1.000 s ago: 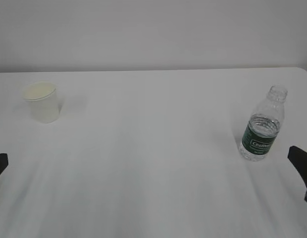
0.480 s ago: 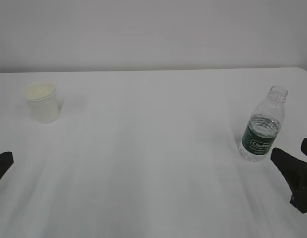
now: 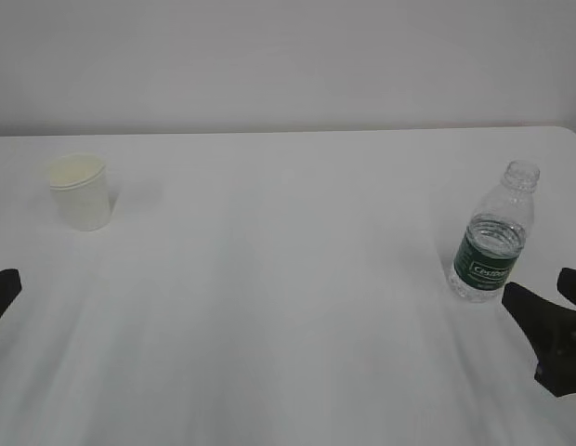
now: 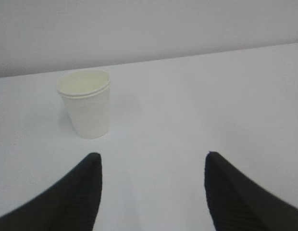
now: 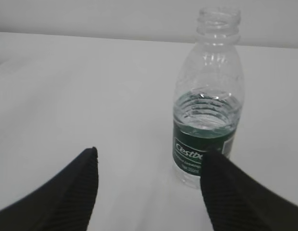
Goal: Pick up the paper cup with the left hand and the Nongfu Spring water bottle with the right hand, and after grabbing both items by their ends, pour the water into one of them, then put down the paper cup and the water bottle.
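The paper cup [image 3: 81,192] stands upright at the far left of the white table; in the left wrist view the paper cup [image 4: 85,103] sits ahead and left of my open left gripper [image 4: 152,155], well apart from it. Only one left fingertip [image 3: 2,290] shows at the exterior view's edge. The water bottle [image 3: 492,237] stands upright and capless on the right, about half full of water [image 5: 206,113]. My right gripper [image 3: 546,297] is open just in front of it. In the right wrist view the bottle [image 5: 209,106] stands off-centre, right behind the right finger of the gripper [image 5: 150,151].
The white table [image 3: 288,279] stretches between cup and bottle. A plain pale wall [image 3: 288,56] rises behind its far edge. The table's rounded back right corner [image 3: 571,133] lies just beyond the bottle.
My right gripper has come in from the right edge toward the bottle, and both its fingers now show. The left fingertip has shifted only slightly. Cup and bottle have not moved.
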